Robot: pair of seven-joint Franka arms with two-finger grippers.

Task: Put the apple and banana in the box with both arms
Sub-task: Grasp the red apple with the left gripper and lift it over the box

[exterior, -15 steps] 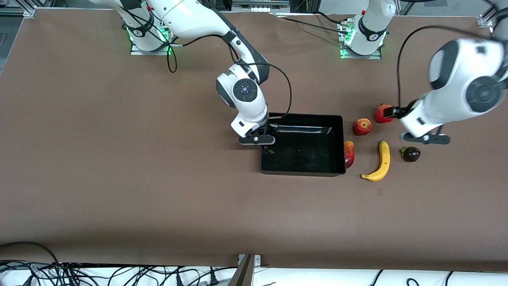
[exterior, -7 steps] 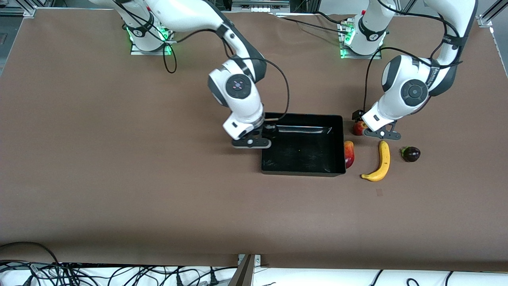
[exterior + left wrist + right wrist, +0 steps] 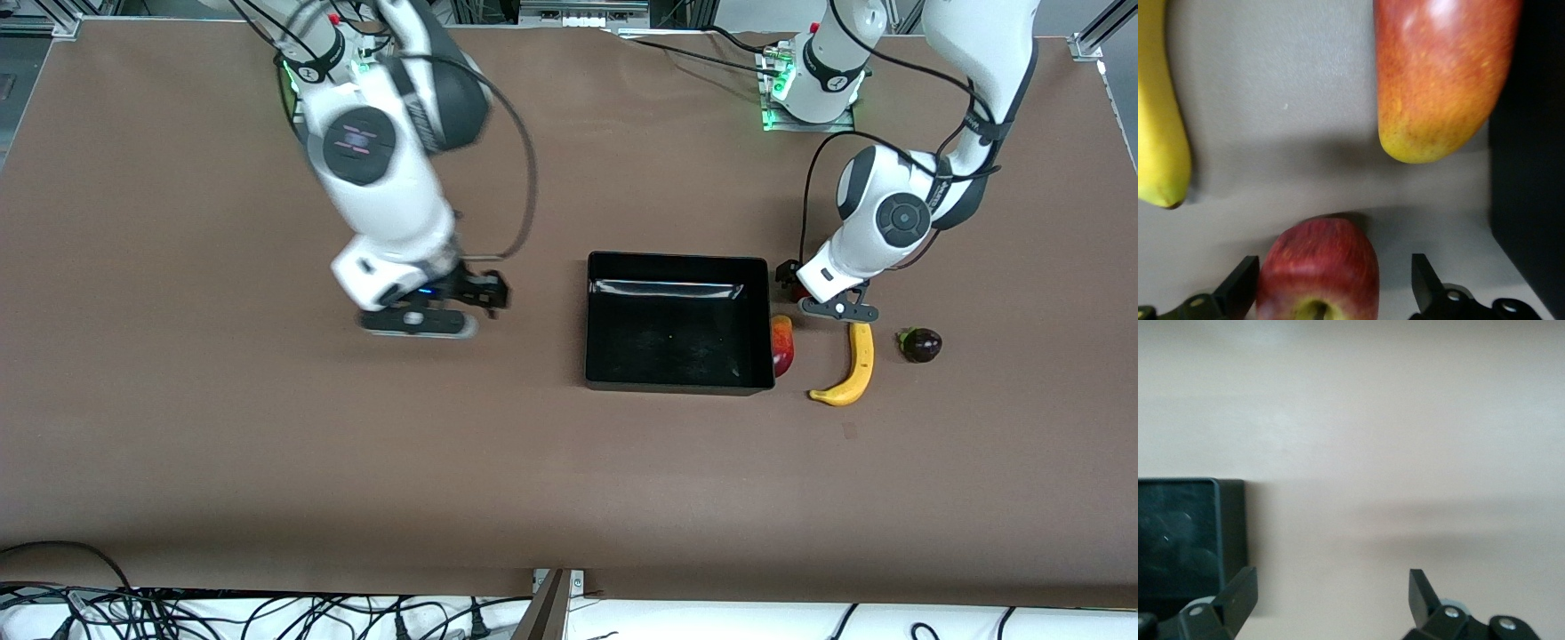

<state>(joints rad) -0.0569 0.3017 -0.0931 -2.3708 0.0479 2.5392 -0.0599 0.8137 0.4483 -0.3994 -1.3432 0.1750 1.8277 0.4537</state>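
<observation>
The apple (image 3: pixel 1318 273) lies on the table between the open fingers of my left gripper (image 3: pixel 1331 283), with a gap on one side. In the front view the left gripper (image 3: pixel 800 289) is low beside the box's wall at the left arm's end and hides the apple. The banana (image 3: pixel 855 364) lies on the table, nearer the front camera than that gripper; its end shows in the left wrist view (image 3: pixel 1158 120). The black box (image 3: pixel 677 382) is empty. My right gripper (image 3: pixel 484 292) is open and empty over bare table, toward the right arm's end from the box (image 3: pixel 1178 533).
An oblong red-orange fruit (image 3: pixel 782 342) lies against the box's wall at the left arm's end, close to the apple (image 3: pixel 1438 73). A dark purple fruit (image 3: pixel 921 344) lies beside the banana, toward the left arm's end.
My right gripper has swung from the box's corner out over bare table toward the right arm's end. My left gripper has come in from the purple fruit's side and lowered around the apple.
</observation>
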